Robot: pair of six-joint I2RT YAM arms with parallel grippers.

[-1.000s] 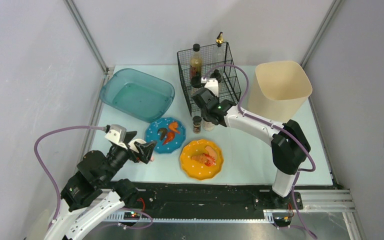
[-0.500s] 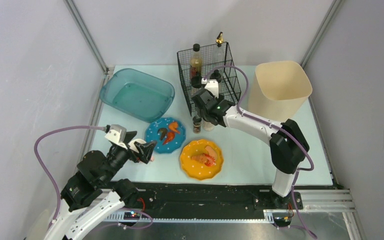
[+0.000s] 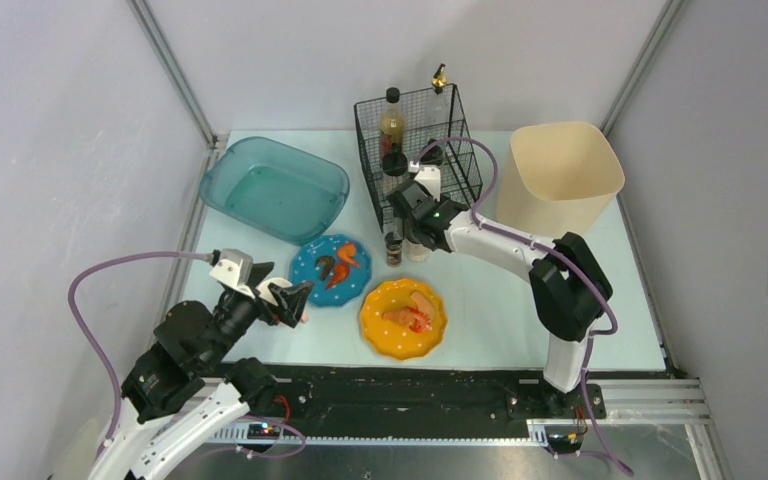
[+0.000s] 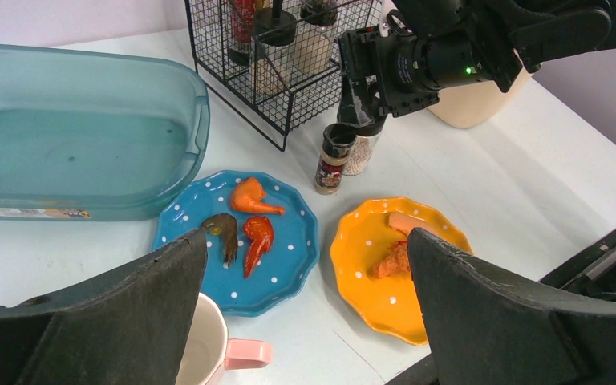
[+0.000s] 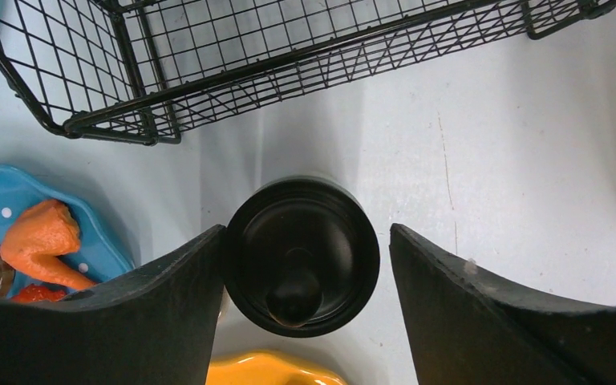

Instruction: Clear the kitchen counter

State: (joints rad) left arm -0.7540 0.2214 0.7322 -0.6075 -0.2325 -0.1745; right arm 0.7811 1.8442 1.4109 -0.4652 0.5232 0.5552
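The kitchen counter holds a blue dotted plate with shrimp pieces and an orange dotted plate with food. Two spice shakers stand between the plates and the wire basket: a red-labelled one and a pale one. My right gripper is open, straddling the pale shaker's black cap. Its left finger touches the cap and its right finger stands apart. My left gripper is open and empty above the near left counter. A pink-handled mug sits just below it.
A black wire basket with bottles stands at the back centre. A teal tub is at the back left and a beige bin at the back right. The black front rail runs along the near edge.
My right arm has lowered slightly, bringing its open gripper over the pale shaker. The left arm has not moved.
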